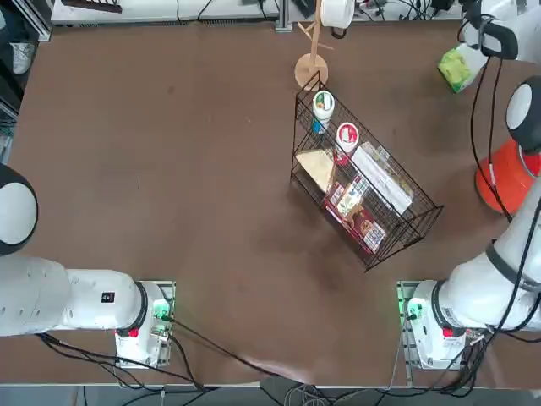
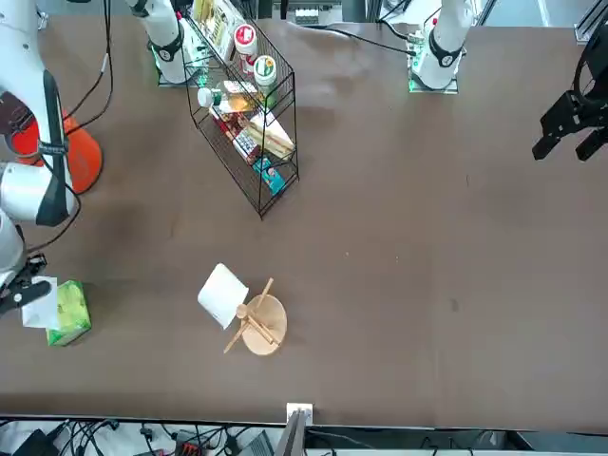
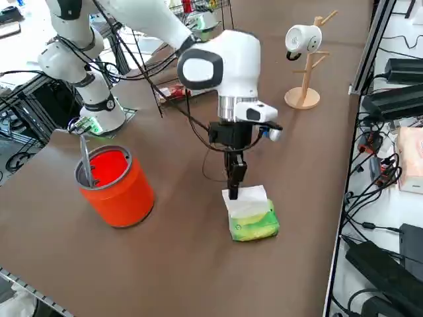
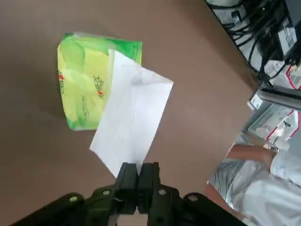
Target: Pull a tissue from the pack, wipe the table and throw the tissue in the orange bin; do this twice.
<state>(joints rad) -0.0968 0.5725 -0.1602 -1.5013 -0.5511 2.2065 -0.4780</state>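
The light-green pack (image 4: 82, 89) lies flat on the brown table (image 3: 198, 264) near its far right edge. My right gripper (image 4: 138, 167) is shut on one corner of a white tissue (image 4: 134, 117). The sheet hangs spread out below the fingers and covers part of the pack. In the right side view the gripper (image 3: 232, 191) points down at a slant just above the pack (image 3: 253, 221), with the tissue (image 3: 246, 195) at its tips. The orange bin (image 3: 115, 188) stands upright on the table beside the arm, toward the robot from the pack (image 1: 456, 68).
A black wire basket (image 1: 363, 186) filled with snack packets sits mid-table. Behind it stands a wooden mug tree (image 1: 311, 68) holding a white mug. Cables and boxes (image 3: 390, 99) lie past the table's right edge. A person (image 4: 263, 188) stands there too.
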